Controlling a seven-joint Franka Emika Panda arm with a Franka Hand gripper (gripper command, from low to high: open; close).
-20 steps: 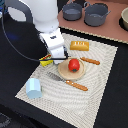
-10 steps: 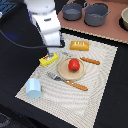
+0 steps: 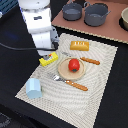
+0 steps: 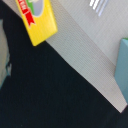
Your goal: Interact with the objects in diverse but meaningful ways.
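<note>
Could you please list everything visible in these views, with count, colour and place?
tomato: one, red, on the round plate mid-placemat
bread slab: one, orange, far edge of the placemat
yellow box: one, yellow with red marks, placemat edge at the exterior view's left
carton: one, pale blue, near corner of the placemat
fork: one, orange handle, beside the plate's near side
knife: one, orange handle, beside the plate's far side
pots: two, grey, on the brown board behind
arm: one, white, above the yellow box; hand hidden
</note>
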